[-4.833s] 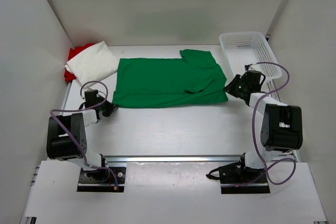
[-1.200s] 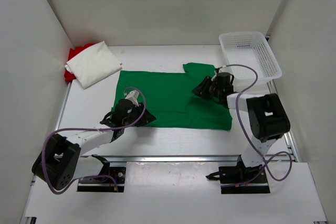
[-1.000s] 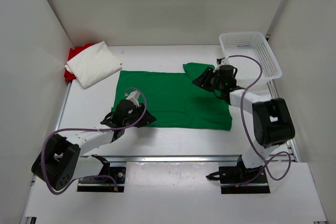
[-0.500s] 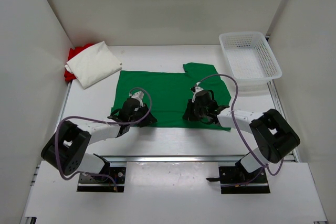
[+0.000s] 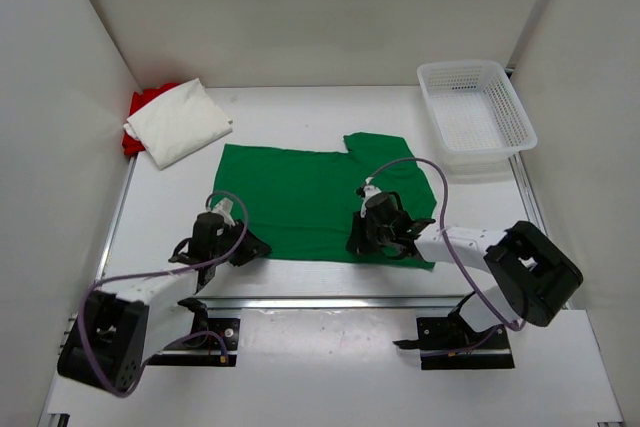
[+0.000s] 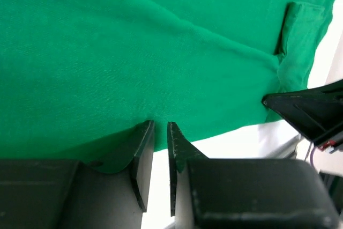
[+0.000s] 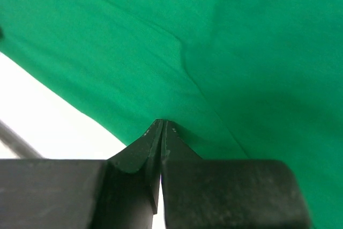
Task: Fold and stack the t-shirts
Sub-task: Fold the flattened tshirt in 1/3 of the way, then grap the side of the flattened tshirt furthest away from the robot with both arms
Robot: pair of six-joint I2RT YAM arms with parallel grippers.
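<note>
Green t-shirt lies spread flat at centre frame, only partly folded. Right gripper is clenched on its near hem (creases run to the tips). Left gripper sits at the shirt's lower-left corner, jaws nearly together; a grip cannot be confirmed. White t-shirt rests folded on the red t-shirt, upper left. Judgement: two stacked, one outstanding.
</note>
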